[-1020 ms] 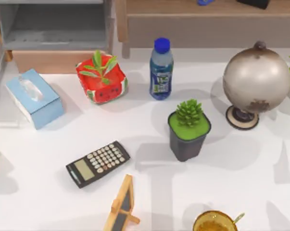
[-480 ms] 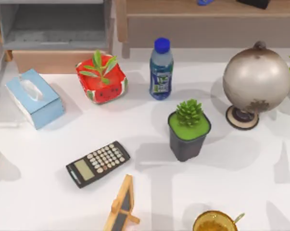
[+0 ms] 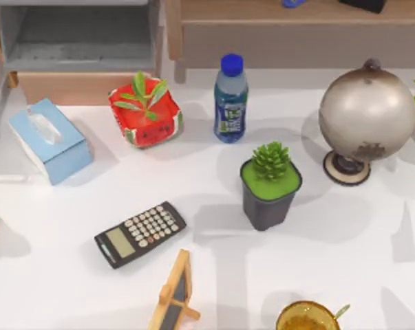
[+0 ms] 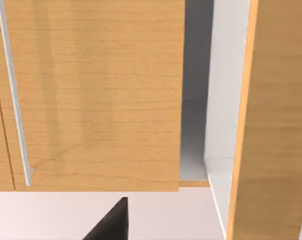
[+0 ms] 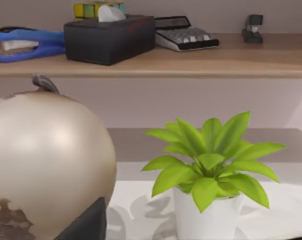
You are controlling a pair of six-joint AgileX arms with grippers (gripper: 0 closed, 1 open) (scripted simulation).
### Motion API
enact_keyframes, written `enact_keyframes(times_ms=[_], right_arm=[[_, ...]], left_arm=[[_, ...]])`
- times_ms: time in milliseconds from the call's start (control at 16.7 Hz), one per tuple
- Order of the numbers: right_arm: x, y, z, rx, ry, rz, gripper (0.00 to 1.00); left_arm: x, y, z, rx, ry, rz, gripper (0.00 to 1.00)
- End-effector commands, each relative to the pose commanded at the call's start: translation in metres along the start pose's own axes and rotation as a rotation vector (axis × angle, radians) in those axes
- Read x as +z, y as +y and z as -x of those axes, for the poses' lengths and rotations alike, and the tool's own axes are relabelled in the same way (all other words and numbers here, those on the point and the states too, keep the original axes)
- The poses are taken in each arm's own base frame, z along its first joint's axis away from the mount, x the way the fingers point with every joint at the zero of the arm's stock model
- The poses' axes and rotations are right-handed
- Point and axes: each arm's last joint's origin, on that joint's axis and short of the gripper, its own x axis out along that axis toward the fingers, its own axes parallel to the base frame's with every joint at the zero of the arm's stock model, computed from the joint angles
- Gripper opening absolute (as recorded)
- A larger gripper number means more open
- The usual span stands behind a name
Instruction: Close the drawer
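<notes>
Drawer (image 3: 80,51) at the table's far-left corner sits open, can't tell my finger state, so I'd push its front (image 4: 95,95) squarely.

A dark square pot with a spiky green succulent (image 3: 270,185) stands near the middle of the white table (image 3: 345,261), and the rest sits around it: a blue-capped water bottle (image 3: 230,100) just beyond it, a pale metallic globe (image 3: 366,117) to its right, a red watermelon-print planter (image 3: 145,111) and a blue tissue box (image 3: 49,140) off to its left. Nearer than the pot lie a black calculator (image 3: 140,234), a small wooden-framed chalkboard easel (image 3: 174,294) and a gold-rimmed cup (image 3: 307,317). Beside the globe is 1 leafy plant in a white pot (image 5: 211,200), with a shelf (image 5: 191,60) behind holding a blue stapler (image 5: 25,44), a black tissue box (image 5: 109,37) and another calculator (image 5: 186,37).
</notes>
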Motion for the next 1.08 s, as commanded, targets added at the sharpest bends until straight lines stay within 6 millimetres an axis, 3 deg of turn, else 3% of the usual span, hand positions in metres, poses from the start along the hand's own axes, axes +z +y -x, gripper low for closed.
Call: enact_keyframes(times_ms=[540, 1080], right_arm=[[0.0, 0.0, 0.0, 0.0, 0.0, 0.0, 1.0], [0.0, 0.0, 0.0, 0.0, 0.0, 0.0, 1.0]], left_arm=[[0.0, 0.0, 0.0, 0.0, 0.0, 0.0, 0.02], [-0.0004, -0.0039, 0.0007, -0.016, 0.002, 0.016, 0.0]])
